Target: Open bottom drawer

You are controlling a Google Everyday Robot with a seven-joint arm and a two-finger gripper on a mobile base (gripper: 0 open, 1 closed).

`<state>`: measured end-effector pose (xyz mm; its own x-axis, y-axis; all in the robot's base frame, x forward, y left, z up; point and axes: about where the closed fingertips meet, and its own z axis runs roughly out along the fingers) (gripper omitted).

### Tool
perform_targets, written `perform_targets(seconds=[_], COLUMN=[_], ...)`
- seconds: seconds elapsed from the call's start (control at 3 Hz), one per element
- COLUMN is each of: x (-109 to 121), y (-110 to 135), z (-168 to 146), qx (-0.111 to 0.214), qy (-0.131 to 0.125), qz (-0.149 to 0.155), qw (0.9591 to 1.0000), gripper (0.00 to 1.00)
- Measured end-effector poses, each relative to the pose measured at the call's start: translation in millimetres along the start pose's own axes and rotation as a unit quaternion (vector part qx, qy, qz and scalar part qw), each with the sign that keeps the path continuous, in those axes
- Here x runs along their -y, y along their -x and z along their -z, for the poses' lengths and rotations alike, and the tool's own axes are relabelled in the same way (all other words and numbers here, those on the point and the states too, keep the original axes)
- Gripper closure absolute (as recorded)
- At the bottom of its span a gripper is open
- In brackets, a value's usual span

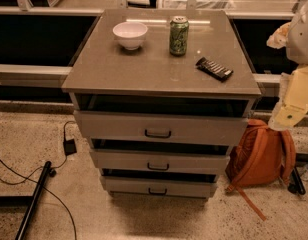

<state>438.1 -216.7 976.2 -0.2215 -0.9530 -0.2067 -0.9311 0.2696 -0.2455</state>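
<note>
Cream robot gripper [290, 111], its opening not discernible, hangs at right; well below and left of it sits the bottom drawer [158, 185], a narrow grey rigid front barely ajar, probably light-sliding, best taken by its small dark bar handle [157, 191].

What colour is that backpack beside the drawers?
Orange backpack, camera view; the gripper hangs at the right edge above it.
</note>
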Motion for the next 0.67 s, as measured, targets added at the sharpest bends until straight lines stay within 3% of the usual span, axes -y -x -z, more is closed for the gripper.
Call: perform_targets(seconds=[0.67], x=[0.6], y=[2.3], z=[5.6], qx=[0.012], qy=[-0.004], qz=[0.004], qw=[0.9999], gripper=[0.0])
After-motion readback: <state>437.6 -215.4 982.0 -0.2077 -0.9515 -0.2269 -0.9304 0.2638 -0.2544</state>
